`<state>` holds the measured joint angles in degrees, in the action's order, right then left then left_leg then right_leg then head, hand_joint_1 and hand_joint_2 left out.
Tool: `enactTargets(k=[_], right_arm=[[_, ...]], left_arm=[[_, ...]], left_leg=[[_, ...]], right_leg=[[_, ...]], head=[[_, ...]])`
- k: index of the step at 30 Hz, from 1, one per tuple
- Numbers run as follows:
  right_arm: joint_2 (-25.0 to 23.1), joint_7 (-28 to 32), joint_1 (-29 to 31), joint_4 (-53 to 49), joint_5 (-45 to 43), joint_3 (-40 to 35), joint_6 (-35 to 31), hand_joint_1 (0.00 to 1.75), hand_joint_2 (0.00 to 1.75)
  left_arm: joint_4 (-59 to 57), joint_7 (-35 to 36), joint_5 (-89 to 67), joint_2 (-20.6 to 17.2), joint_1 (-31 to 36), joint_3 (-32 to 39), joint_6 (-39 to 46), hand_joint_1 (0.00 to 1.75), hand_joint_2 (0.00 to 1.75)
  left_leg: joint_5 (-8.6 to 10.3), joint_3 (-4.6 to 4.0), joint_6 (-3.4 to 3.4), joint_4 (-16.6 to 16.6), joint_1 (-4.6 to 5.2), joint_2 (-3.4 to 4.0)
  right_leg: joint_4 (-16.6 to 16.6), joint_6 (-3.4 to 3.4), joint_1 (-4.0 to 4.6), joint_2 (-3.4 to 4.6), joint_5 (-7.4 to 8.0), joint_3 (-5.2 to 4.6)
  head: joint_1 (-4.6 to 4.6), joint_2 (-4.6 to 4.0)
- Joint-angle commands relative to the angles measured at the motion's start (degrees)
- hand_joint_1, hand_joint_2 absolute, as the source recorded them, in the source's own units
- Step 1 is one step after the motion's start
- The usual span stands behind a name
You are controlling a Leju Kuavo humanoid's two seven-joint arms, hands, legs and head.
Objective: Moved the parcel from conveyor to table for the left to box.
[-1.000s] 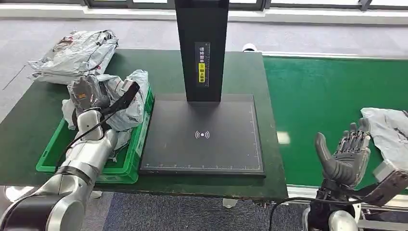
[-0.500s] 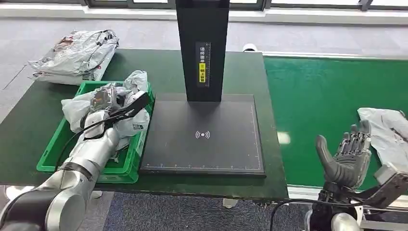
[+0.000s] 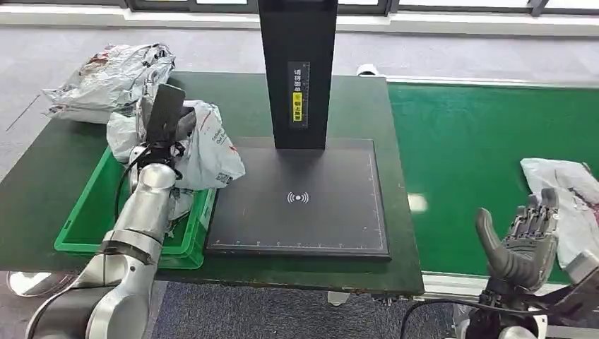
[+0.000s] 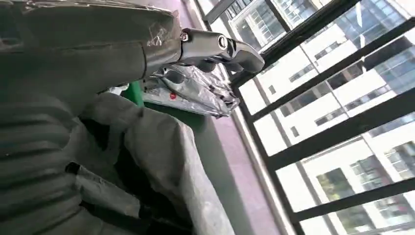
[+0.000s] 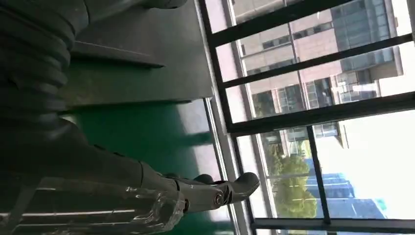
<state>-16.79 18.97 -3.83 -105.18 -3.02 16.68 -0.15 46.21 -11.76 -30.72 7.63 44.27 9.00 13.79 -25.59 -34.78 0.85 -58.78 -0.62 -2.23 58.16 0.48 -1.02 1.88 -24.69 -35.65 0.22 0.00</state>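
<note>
You are seeing the left hand (image 3: pixel 164 116) lifting a white parcel (image 3: pixel 205 145) up out of the green box (image 3: pixel 85 226) at the left of the frame, where half a second ago it was lying low inside, so the boxing step is looking undone rather than finished. That hand is grasping the parcel, with the silver forearm rising steeply from the lower left. At the lower right, the right hand (image 3: pixel 526 240) is sinking a little, palm up with fingers spread and holding nothing, just beside another parcel (image 3: pixel 572 205) lying on the conveyor (image 3: pixel 480 141).
</note>
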Motion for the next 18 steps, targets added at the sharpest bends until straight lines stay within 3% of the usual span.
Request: enactTargets(k=[1,12,13,15,18], right_arm=[[-3.21,-0.33,-0.6,-0.14,-0.04,3.35,-0.27,0.0,1.75],[-1.98,-0.66,-0.06,2.41,-0.18,2.7,1.55,0.0,1.75],[-1.79,-0.67,-0.13,2.52,-0.15,2.57,1.69,0.0,1.75],[-0.55,-1.33,-0.54,2.72,0.84,2.12,2.54,0.0,1.75],[-0.81,-1.56,-0.12,2.95,1.12,2.93,3.19,0.0,1.75]], left_arm=[[9.4,-0.6,6.13,-0.25,-1.28,-5.36,1.6,0.0,0.0],[12.99,-0.95,12.39,-2.63,-2.48,-6.7,2.89,0.0,0.0],[12.05,0.72,7.18,-4.21,-2.05,-9.83,4.49,0.0,1.75],[5.62,9.55,0.05,-7.56,2.2,-15.12,-6.9,0.0,1.75],[1.95,8.45,-0.9,-7.43,4.46,-13.65,-7.53,0.0,1.75]], left_leg=[[-0.05,0.06,-0.03,0.01,-0.04,0.1],[-0.04,0.1,-0.02,0.06,-0.04,0.15],[-0.03,0.16,-0.01,0.12,-0.01,0.22],[-0.03,0.18,-0.01,0.14,-0.03,0.23],[0.01,0.06,0.0,0.05,-0.07,0.02]], right_leg=[[-0.05,-0.06,0.09,-0.22,-0.06,0.09],[-0.08,-0.06,0.07,-0.09,-0.03,0.1],[-0.1,-0.08,0.05,-0.09,-0.02,0.14],[-0.12,-0.09,0.07,-0.11,-0.02,0.16],[-0.07,-0.08,0.12,-0.28,-0.03,0.09]], head=[[0.0,0.02],[0.0,0.02],[0.0,0.0],[0.0,0.0],[0.0,0.02]])
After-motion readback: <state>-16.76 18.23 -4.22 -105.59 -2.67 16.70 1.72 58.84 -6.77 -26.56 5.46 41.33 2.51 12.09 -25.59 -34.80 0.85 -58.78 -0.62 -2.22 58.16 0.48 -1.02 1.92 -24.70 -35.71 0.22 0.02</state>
